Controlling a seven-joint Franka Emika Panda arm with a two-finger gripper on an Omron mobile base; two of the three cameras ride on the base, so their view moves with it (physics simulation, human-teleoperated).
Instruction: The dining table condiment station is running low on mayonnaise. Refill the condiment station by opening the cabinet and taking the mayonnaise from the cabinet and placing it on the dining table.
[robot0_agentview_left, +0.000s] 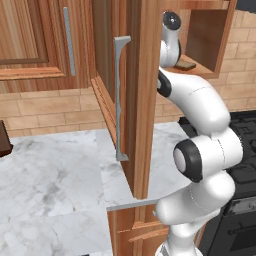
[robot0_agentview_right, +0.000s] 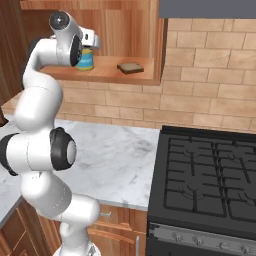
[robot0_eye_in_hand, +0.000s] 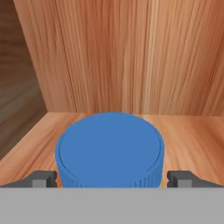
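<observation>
While the cabinet (robot0_agentview_left: 137, 95) door stands swung open in the left base view, a dark slice (robot0_agentview_left: 185, 65) lies on its shelf. From the right base view, the mayonnaise (robot0_agentview_right: 86, 61) stands upright near the shelf's left end. Seen from the hand view, the hand (robot0_eye_in_hand: 112, 178) is spread, fingertips (robot0_eye_in_hand: 43, 178) flanking the blue lid, axis horizontal.

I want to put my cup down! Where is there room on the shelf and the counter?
On the cabinet shelf, bare wood lies between the mayonnaise and the brown slice. The marble counter left of the stove is bare too. Around the jar it's crowded: the open gripper straddles it.
</observation>
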